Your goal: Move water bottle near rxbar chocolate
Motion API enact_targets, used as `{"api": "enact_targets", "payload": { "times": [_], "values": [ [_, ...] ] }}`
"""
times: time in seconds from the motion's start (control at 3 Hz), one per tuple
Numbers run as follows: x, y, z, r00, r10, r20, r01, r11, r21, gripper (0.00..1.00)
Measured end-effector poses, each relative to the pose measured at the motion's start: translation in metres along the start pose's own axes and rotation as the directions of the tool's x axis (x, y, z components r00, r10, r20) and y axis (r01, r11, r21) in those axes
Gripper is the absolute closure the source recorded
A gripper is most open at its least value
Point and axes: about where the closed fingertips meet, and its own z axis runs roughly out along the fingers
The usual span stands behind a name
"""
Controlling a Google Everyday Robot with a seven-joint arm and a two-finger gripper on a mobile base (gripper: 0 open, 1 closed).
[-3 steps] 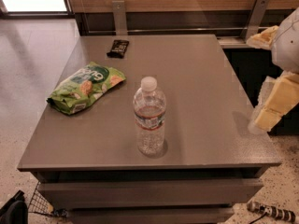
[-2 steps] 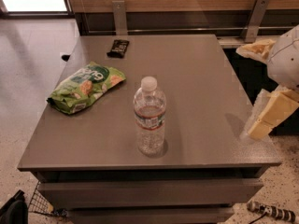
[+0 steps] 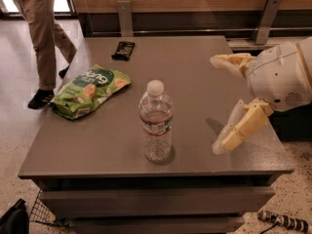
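The water bottle [image 3: 156, 122] stands upright near the front middle of the grey table [image 3: 195, 72]; it is clear ribbed plastic with a white cap and a red and white label band. The rxbar chocolate [image 3: 123, 50], a small flat black bar, lies at the table's far left. My gripper [image 3: 219, 104] is at the right side of the table, to the right of the bottle and apart from it. Its cream fingers are spread wide, one high at the back [image 3: 229, 61] and one low at the front [image 3: 239, 130], with nothing between them.
A green crinkled snack bag [image 3: 87, 90] lies on the left of the table, to the left of both bottle and bar. A person's legs [image 3: 44, 38] are on the floor at the far left. A wooden wall with metal brackets runs behind the table.
My gripper has moved left over the table's right side, closer to the bottle. A person has walked into view at the far left. The bottle, bag and bar have not moved.
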Motion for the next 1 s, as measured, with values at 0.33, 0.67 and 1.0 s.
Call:
{"api": "enact_targets", "payload": {
  "times": [0.33, 0.67, 1.0],
  "values": [
    [-0.011, 0.007, 0.034, 0.978, 0.061, 0.198, -0.048, 0.9964, -0.07, 0.0],
    [-0.013, 0.01, 0.054, 0.943, 0.098, 0.319, -0.064, 0.9912, -0.115, 0.0],
    [-0.017, 0.012, 0.067, 0.897, 0.117, 0.427, -0.062, 0.9881, -0.141, 0.0]
  ]
}}
